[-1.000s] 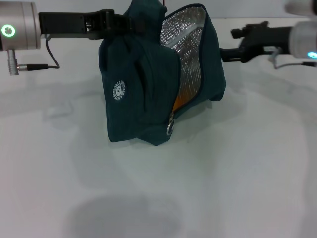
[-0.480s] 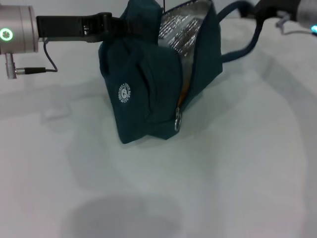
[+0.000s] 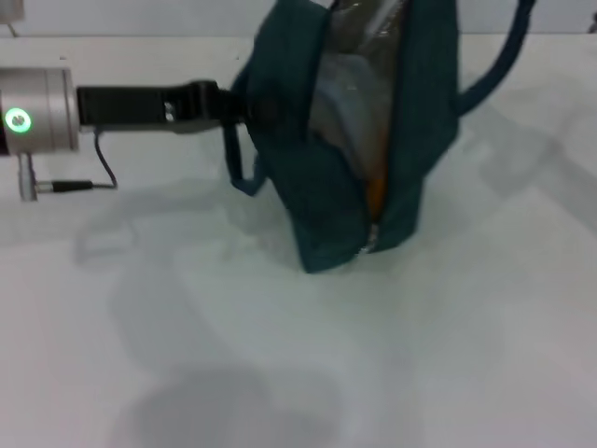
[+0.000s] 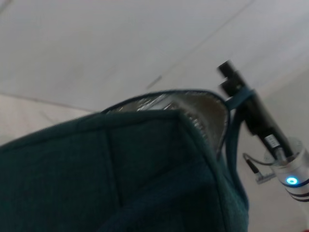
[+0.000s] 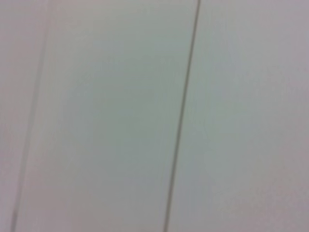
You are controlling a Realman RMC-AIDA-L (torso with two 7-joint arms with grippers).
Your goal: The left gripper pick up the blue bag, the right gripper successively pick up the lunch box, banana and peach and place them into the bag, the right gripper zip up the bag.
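One blue bag (image 3: pixel 359 140) stands upright on the white table (image 3: pixel 280 355), zipper slit running vertically, orange showing inside, slider (image 3: pixel 372 245) low. Left gripper (image 3: pixel 233 103) clamps its left side. Right gripper (image 4: pixel 227 72) hooks the strap (image 3: pixel 494 65) above-right; fingers unclear, slider lies below it.

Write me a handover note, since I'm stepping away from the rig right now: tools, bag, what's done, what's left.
Left tool: at the blue bag's side, apparently shut on its fabric, holding it upright on the table.
Right tool: out of the head view; the left wrist view shows it raised, with the bag's strap hooked at its tip.
Bag: mouth open, silver lining showing, something orange inside.
Zipper pull sits low, so the bag is unzipped.
Left: zip it up. Contents can't be confirmed.
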